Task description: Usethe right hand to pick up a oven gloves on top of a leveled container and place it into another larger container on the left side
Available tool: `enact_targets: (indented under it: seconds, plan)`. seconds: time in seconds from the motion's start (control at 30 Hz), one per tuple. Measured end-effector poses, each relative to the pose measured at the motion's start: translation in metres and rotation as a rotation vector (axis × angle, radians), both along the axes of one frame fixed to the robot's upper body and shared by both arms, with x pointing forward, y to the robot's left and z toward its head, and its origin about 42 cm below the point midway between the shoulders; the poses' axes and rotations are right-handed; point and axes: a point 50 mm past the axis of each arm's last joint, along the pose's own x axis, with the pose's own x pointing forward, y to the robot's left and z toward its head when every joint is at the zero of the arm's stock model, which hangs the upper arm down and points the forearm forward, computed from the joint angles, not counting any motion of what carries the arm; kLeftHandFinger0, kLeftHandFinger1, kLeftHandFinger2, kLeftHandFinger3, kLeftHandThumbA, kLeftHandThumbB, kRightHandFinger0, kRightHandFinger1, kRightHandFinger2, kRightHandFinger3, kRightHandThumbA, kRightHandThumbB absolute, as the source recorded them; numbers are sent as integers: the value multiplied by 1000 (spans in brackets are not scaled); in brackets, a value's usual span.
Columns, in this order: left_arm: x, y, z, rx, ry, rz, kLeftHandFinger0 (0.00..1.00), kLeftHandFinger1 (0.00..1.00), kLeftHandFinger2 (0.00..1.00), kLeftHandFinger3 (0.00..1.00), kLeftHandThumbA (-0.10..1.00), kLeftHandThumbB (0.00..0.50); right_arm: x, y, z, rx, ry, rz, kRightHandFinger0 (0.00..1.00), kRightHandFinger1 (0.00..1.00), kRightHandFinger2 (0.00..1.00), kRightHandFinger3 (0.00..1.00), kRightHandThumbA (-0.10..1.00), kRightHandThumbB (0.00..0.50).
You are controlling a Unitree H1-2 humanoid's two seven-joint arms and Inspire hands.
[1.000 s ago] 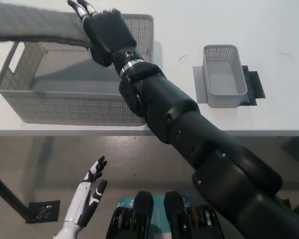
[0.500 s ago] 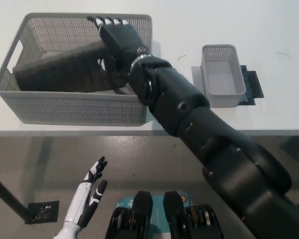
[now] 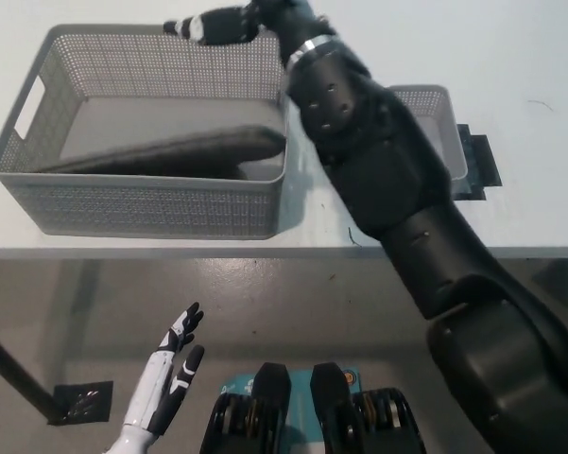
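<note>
The dark grey oven glove (image 3: 170, 151) is tilted inside the large grey mesh basket (image 3: 151, 203) on the left of the white table. It slopes from the basket's left floor up toward the right wall. My black right hand (image 3: 215, 25) hovers over the basket's far rim, open and holding nothing, clear of the glove. The small grey mesh container (image 3: 442, 113) stands to the right, partly hidden behind my right arm. My white left hand (image 3: 167, 376) rests open below the table's front edge at lower left.
A black mat (image 3: 482, 161) lies under the small container. The table's front edge (image 3: 123, 252) runs across the middle of the view, with grey floor below it. A small dark square (image 3: 80, 399) sits on the floor at lower left.
The right hand has let go of the glove, which is still falling into place in the basket. The hand has lifted away to the basket's far rim. The left hand has not moved.
</note>
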Motion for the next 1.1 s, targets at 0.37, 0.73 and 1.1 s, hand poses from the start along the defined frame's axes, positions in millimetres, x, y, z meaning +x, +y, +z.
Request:
enact_targets:
  seconds: [0.37, 0.73, 1.1]
  plan:
    - [-4, 1, -6, 2, 21, 3, 1000, 1000, 1000, 1000, 1000, 62, -19, -124, 2, 248, -101, -118, 1000, 1000, 1000, 1000, 1000, 304]
    - [-6, 0, -10, 0, 38, 5, 1000, 1000, 1000, 1000, 1000, 59, -95, -247, -65, 362, -142, -285, 1000, 1000, 1000, 1000, 1000, 298]
    - [-9, 1, -13, 1, 47, 6, 1000, 1000, 1000, 1000, 1000, 72, -225, -238, -155, 432, -20, -177, 1000, 1000, 1000, 1000, 1000, 233]
